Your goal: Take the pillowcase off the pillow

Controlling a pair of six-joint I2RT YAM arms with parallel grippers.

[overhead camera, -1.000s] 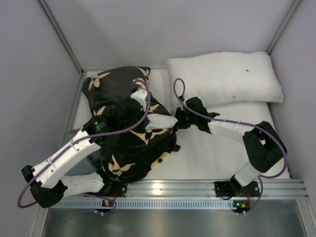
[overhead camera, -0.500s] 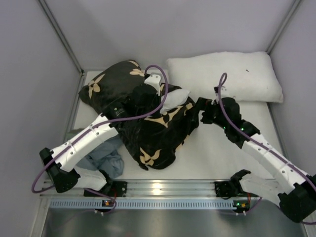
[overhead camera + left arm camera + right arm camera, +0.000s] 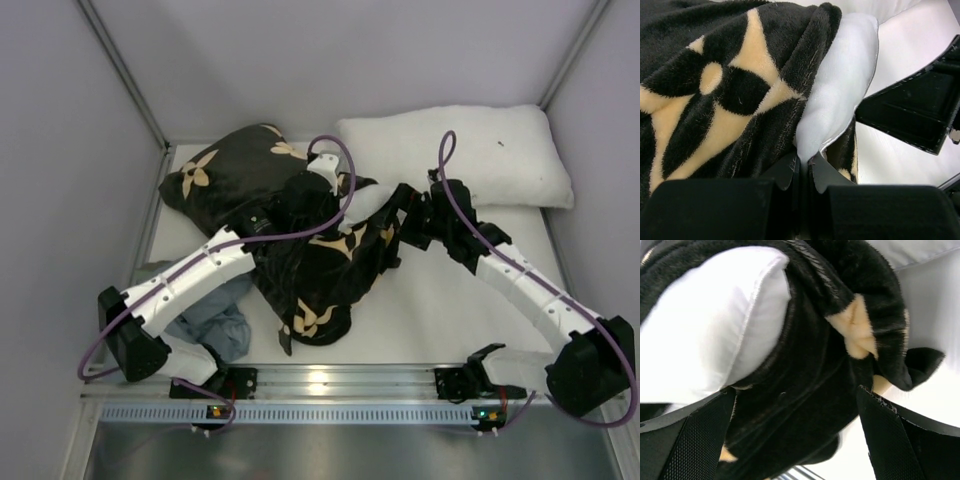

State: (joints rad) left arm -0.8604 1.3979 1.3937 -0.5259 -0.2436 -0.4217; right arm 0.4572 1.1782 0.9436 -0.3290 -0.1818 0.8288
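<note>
Mouth of pillowcase turned right, toward right gripper. Rest of the black flowered cover heaped over left and middle of table, long axis running from far left to near middle.

White corner of pillow poking out of that mouth to the right, the rest buried inside the cover. Left gripper pressed together on the tip of that corner, white fabric pinched between the fingers, black plush lying against its left side.

Right gripper spread wide, gripping nothing, one finger on either side of the folded black hem just beside the bared corner. Plush between the fingers; touching them or not, cannot tell. Right gripper much the nearer to the hem, coming at it from the right; left gripper reaching over the heap from the near left.

Judged next: close right fingers on hem alone, not on the white cloth beside it, then pull cover and pillow apart along that long axis, with the corner held fast. Risk, as a guess: catching pillow and cover together, hem and corner lying in contact.

Second pillow at far right, close behind both grippers. Blue-grey cloth at near left, partly under the cover.
</note>
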